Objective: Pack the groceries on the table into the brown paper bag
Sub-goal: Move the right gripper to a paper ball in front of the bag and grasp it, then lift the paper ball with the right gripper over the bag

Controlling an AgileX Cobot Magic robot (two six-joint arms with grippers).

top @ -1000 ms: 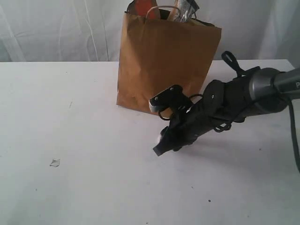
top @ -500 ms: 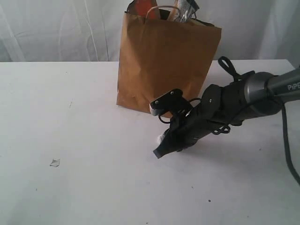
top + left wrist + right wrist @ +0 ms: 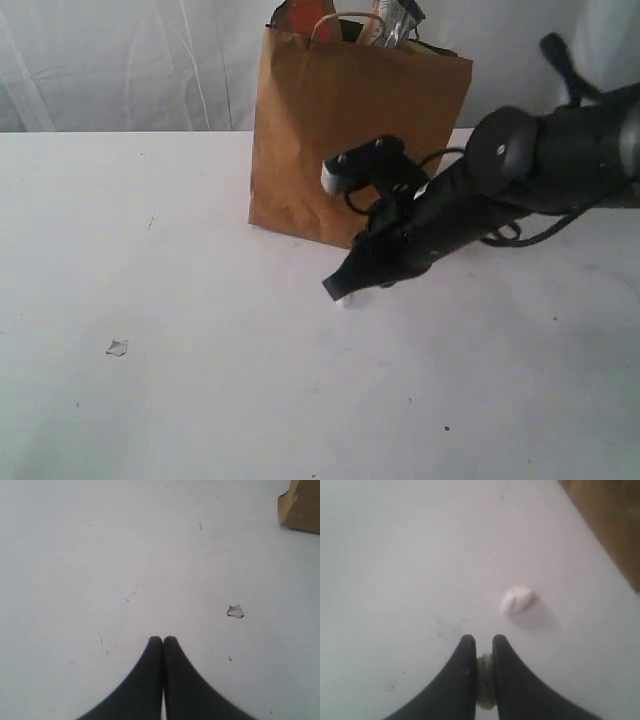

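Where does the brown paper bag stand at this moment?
In the exterior view the brown paper bag stands upright at the back centre of the white table, just behind the right gripper, which pinches a small white crumb.

White tabletop (image 3: 200, 420); brown paper bag (image 3: 340, 130) upright near right claw (image 3: 336, 290), white lump (image 3: 517, 600) just beyond its tips, grey scrap (image 3: 117, 347) well apart.

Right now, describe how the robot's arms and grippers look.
The right arm is dark grey and black, tubular, with a round joint housing, looping black cables and a small black camera block with a pale face. Both the right gripper and left gripper have matte black jaws tapering to rounded tips. No lettering shows.
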